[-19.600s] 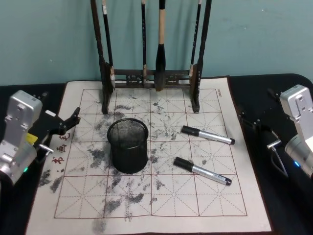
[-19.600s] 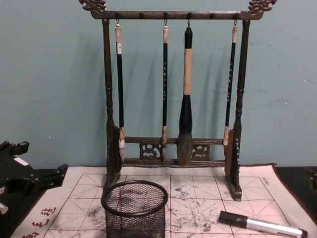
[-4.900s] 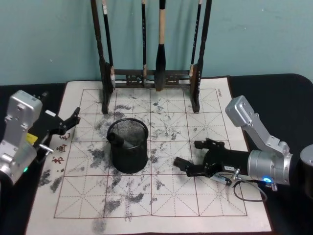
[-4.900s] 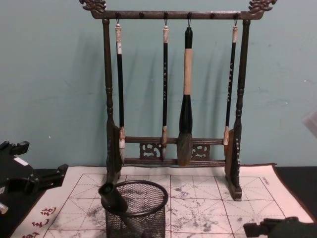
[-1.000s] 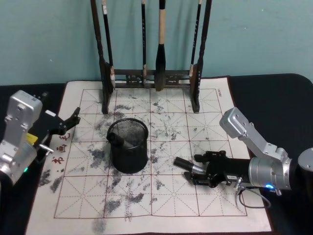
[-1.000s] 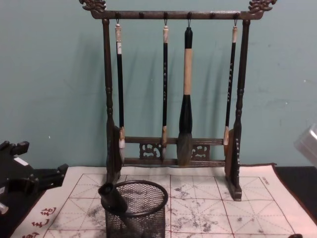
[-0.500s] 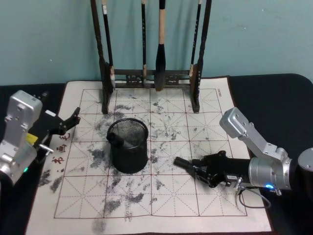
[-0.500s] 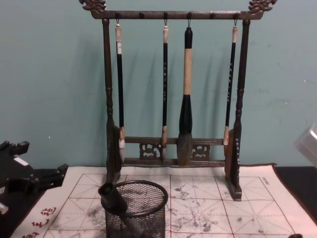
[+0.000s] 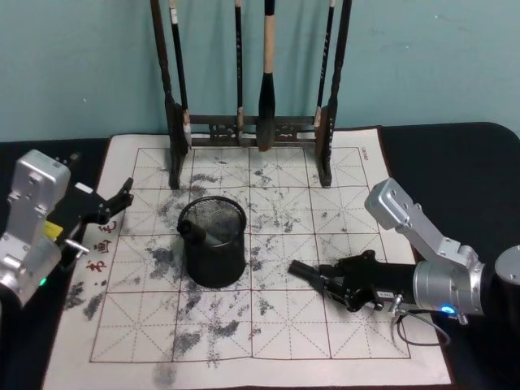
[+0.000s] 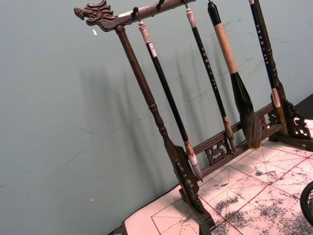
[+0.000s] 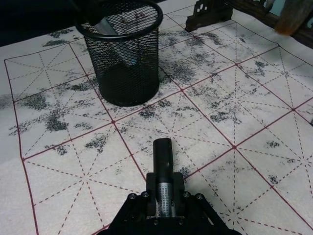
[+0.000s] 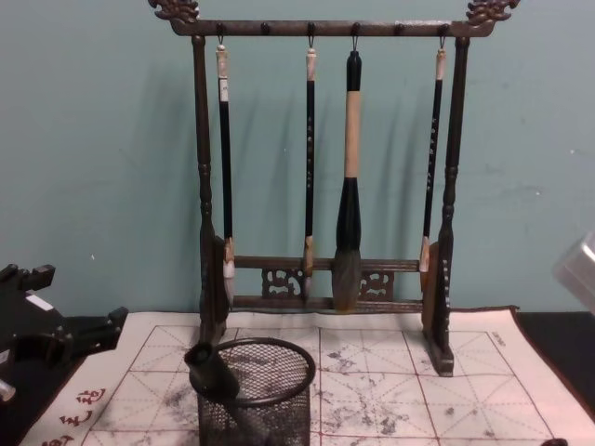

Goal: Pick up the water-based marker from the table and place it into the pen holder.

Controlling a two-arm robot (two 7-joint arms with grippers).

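Note:
A black-capped, silver-barrelled water-based marker [image 9: 302,270] [image 11: 163,152] lies on the ink-stained grid mat, right of the pen holder. My right gripper [image 9: 340,284] [image 11: 164,190] is low over the mat and shut on the marker's barrel, with the cap sticking out toward the holder. The pen holder [image 9: 213,244] [image 11: 126,54] [image 12: 257,390], a round black mesh cup, stands near the mat's middle. Another marker [image 9: 192,231] [image 12: 208,369] leans inside it. My left gripper [image 9: 108,206] [image 12: 58,336] is parked open at the mat's left edge.
A tall dark wooden brush rack [image 9: 252,126] [image 12: 325,279] [image 10: 166,132] with several hanging brushes stands at the back of the mat. The white grid mat [image 9: 268,333] covers the black table. Open mat lies between the held marker and the holder.
Over the last second my right gripper's fingers have shut around the marker's barrel. The marker has barely shifted, and the left arm has stayed still.

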